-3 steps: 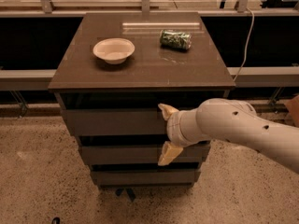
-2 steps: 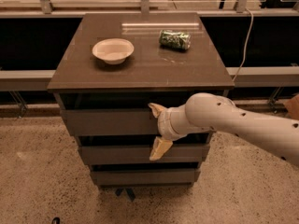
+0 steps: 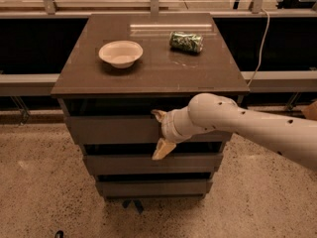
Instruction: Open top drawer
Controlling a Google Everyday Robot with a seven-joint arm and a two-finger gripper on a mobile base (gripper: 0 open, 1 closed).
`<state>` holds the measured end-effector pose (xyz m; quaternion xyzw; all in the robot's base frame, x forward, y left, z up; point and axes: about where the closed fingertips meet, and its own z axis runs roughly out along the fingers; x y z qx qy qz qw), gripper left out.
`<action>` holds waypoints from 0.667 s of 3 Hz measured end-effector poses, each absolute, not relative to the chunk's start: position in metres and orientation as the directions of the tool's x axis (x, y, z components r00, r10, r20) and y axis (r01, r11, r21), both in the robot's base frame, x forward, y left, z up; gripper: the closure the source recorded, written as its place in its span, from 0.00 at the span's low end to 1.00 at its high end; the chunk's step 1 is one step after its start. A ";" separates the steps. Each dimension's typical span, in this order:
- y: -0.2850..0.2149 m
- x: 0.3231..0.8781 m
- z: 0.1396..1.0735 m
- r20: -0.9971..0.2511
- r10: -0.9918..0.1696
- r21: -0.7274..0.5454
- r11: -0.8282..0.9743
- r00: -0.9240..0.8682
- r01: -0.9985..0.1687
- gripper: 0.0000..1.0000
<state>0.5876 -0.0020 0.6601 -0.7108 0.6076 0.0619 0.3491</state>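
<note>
A low dark cabinet (image 3: pixel 148 78) is seen from above and in front, with three drawer fronts stacked on the side facing the camera. The top drawer (image 3: pixel 111 130) is found just under the cabinet's top. Its flat front is turned toward the camera and its long axis is laid level, from left to right. No handle is seen on it. It appears to be shut or nearly so, though the dark gap above it makes this hard to judge. Two more fronts (image 3: pixel 124 163) are set below it.

A white arm (image 3: pixel 257 128) is stretched in from the right. The gripper (image 3: pixel 156 135) is placed against the middle of the top drawer's front. Its two tan fingers (image 3: pixel 162 149) are held apart, one at the front's upper edge and one at its lower edge.

On the cabinet's top, a cream bowl (image 3: pixel 121 53) is set to the left and a green can (image 3: pixel 186 41) is laid on its side to the right, well apart. No writing on the can can be read.
</note>
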 end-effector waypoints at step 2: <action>-0.007 0.604 0.691 -0.435 -0.861 -0.427 -0.062 0.265 -0.902 0.21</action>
